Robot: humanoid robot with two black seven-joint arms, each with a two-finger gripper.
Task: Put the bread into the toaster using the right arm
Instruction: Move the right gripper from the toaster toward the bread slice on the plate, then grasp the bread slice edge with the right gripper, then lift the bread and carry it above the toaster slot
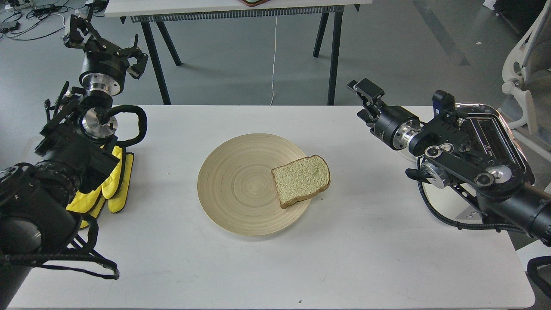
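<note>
The bread, a pale slice with a brown crust, lies flat on the right edge of a round wooden plate and overhangs its rim. The toaster stands at the table's right end, mostly hidden behind my right arm; its chrome top and slots show. My right gripper is open and empty, above the table up and to the right of the bread, pointing left. My left gripper is open and empty, raised at the far left.
Yellow mitts lie under my left arm at the table's left edge. A white cord runs from the toaster over the table's back edge. A second table stands behind, and a white chair at the right.
</note>
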